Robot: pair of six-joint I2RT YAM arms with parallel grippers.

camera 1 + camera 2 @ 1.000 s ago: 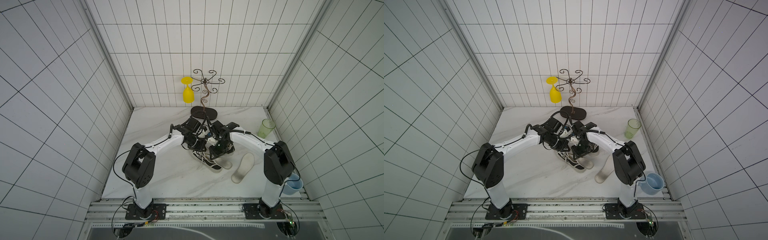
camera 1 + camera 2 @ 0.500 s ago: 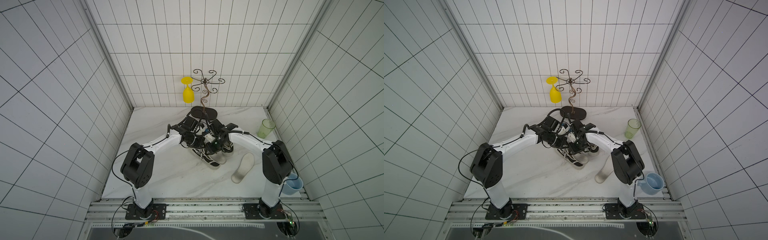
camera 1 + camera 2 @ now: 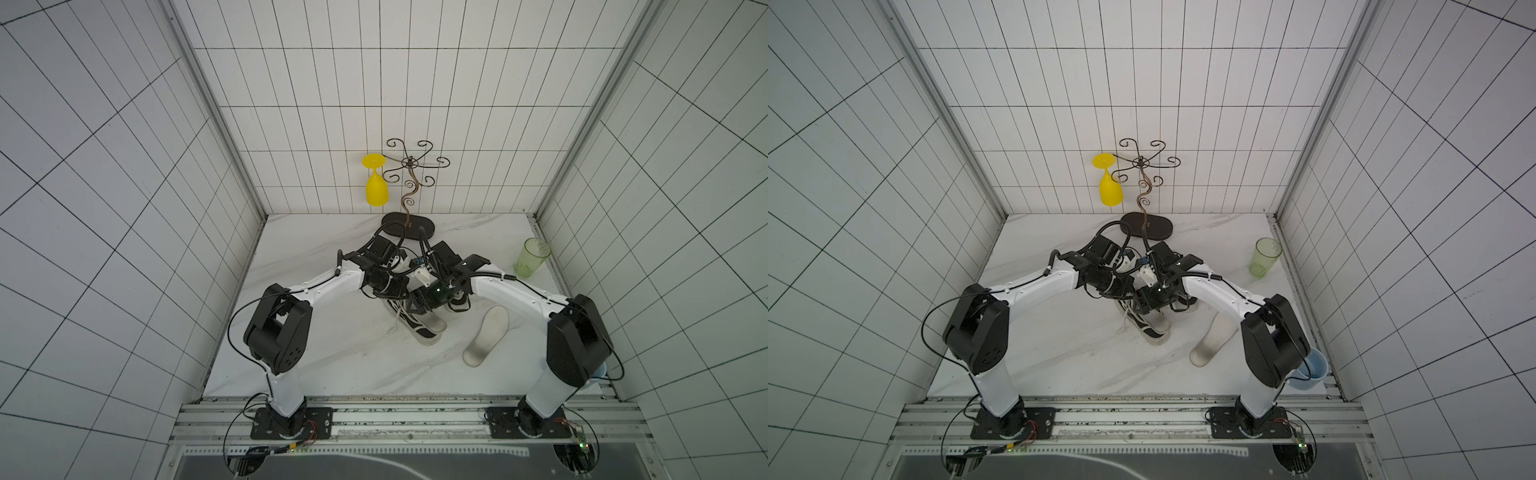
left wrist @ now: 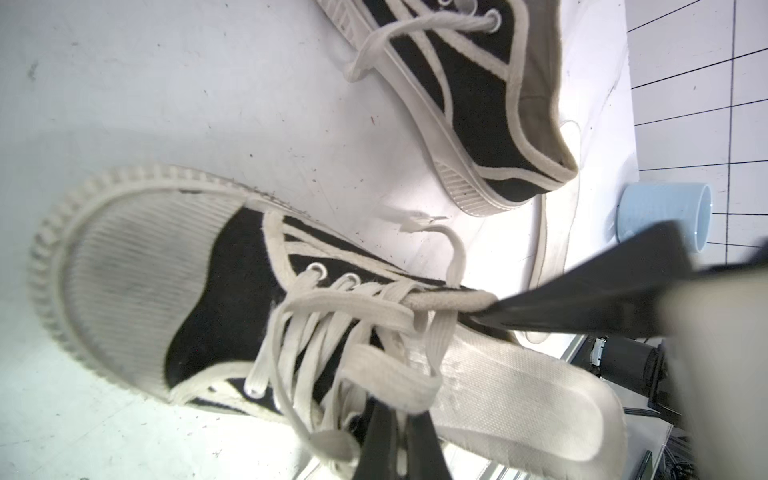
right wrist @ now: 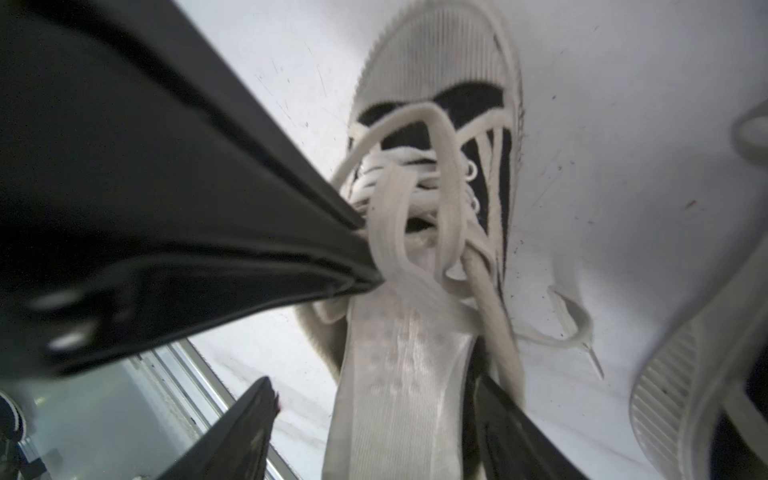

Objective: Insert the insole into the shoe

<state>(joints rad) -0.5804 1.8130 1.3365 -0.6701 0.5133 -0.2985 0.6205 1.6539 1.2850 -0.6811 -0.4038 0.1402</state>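
Your left gripper [image 4: 395,419] is clamped on the laces [image 4: 353,328], holding the shoe [image 4: 145,282] open at the mouth; hold that pull steady. The insole [image 4: 519,395] sits toe-end inside, its heel end sticking out between the spread fingers [image 5: 232,436] of the right gripper [image 5: 374,386]. Press the heel down and forward, flat, clear of the laces.

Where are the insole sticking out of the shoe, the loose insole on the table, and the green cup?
Insole in the shoe [image 4: 519,390]: left wrist view, exposed heel half.
Loose insole [image 3: 486,335]: in a top view, its middle.
Green cup [image 3: 531,259]: in a top view, its side wall.
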